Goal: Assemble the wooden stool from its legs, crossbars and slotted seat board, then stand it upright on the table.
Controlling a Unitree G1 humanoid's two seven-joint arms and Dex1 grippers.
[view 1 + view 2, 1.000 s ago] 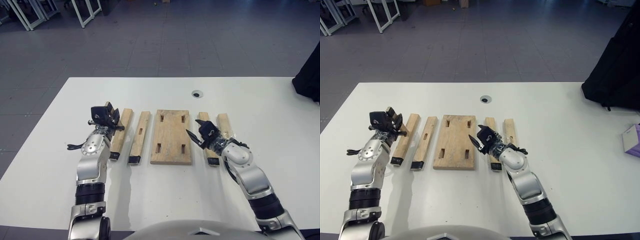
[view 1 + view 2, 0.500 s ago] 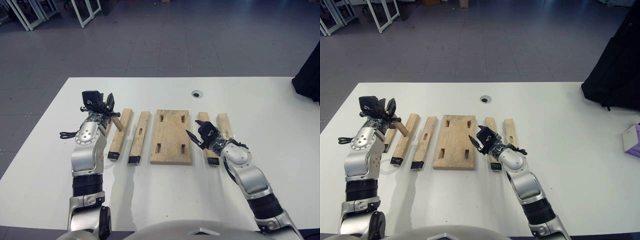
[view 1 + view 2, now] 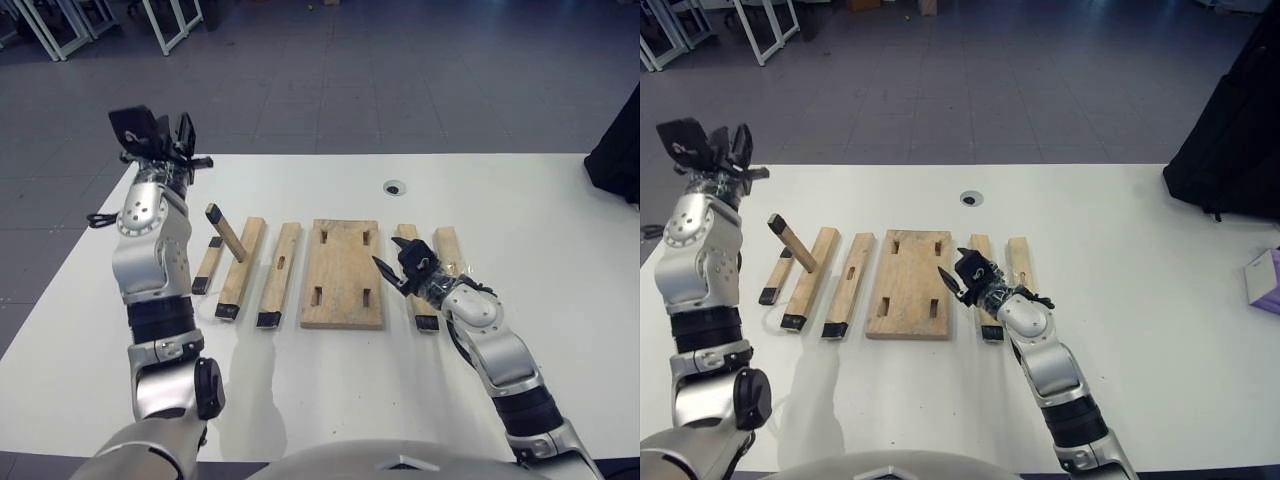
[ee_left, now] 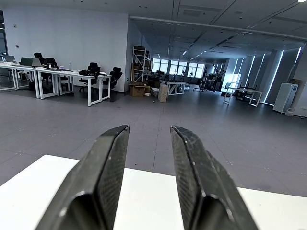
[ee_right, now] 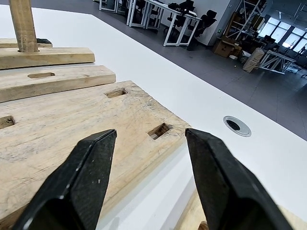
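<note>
One slotted seat board [image 3: 341, 262] just beside the part-open right gripper [image 3: 384, 277]

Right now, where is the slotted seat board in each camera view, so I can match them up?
Left eye view: seat board lying flat, near picture centre.
Right eye view: seat board lying flat, left of centre.
Left wrist view: aimed elsewhere, away from it.
Right wrist view: seat board just beneath the open right pincer.
Shared landmark: round cable hole beyond the board's far right corner.
</note>
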